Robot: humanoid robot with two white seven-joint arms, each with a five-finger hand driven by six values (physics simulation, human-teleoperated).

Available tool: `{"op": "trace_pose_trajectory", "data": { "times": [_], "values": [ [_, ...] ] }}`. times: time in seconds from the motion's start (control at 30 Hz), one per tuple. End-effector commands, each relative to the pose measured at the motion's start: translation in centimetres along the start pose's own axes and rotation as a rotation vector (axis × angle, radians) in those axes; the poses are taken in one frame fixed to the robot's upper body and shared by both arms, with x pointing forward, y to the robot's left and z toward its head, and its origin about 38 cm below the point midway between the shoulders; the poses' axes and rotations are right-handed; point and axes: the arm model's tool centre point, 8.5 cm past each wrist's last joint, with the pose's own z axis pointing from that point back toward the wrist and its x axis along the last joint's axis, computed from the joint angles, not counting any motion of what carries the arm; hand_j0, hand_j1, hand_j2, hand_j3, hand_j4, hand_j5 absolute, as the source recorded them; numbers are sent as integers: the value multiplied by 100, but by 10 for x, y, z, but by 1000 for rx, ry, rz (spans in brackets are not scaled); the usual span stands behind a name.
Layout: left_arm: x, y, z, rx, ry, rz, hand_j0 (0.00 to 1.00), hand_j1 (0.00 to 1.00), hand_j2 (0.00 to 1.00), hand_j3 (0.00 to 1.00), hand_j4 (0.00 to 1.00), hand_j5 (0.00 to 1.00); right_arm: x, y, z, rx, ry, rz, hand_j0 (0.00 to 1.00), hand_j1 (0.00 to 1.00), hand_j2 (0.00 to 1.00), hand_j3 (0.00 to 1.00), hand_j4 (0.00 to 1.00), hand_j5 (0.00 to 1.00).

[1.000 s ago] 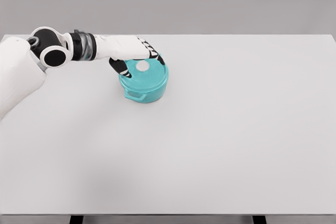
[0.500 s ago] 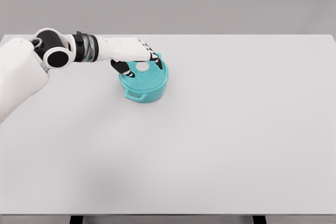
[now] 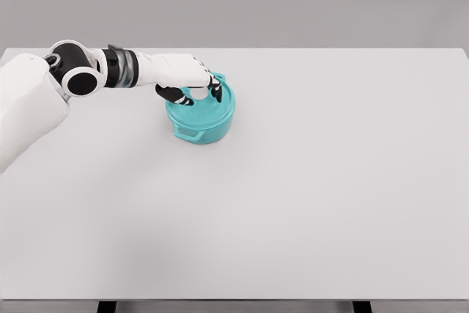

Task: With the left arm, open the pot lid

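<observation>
White desk [image 3: 308, 196] under a plain grey wall. Left of centre near the far edge sits a teal pot [image 3: 201, 116], lid [image 3: 212, 102] on. Left hand [image 3: 187, 75] reaches over it, fingers [image 3: 215, 93] curled around the lid's white knob [image 3: 199, 94].

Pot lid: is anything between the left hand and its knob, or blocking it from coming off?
Nothing visible. The left hand is already over the lid of the teal pot, fingers curled around the white knob. The table around the pot is bare.
</observation>
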Motion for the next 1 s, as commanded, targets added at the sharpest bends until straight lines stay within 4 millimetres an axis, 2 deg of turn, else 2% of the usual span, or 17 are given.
{"op": "trace_pose_trajectory", "data": {
  "times": [0.0, 0.43, 0.6, 0.7, 0.97],
  "values": [
    [0, 0, 0, 1, 0, 2, 61, 61, 61, 61, 61, 61, 0, 0, 0, 0, -1, 0, 100, 100, 100, 100, 100, 100],
    [2, -1, -1, -4, -12, -4, 49, 49, 49, 49, 49, 49, 0, 0, 0, 0, 1, 0, 100, 100, 100, 100, 100, 100],
    [-2, 5, 6, 1, -1, -20, 46, 46, 46, 46, 46, 46, 0, 0, 0, 0, -1, 0, 100, 100, 100, 100, 100, 100],
    [-4, 15, 11, 12, 8, -38, 44, 44, 44, 44, 44, 44, 0, 0, 0, 0, 1, 0, 100, 100, 100, 100, 100, 100],
    [-33, 10, 58, -14, 91, -67, 44, 44, 44, 44, 44, 44, 0, 0, 0, 0, 1, 0, 100, 100, 100, 100, 100, 100]
  ]
}}
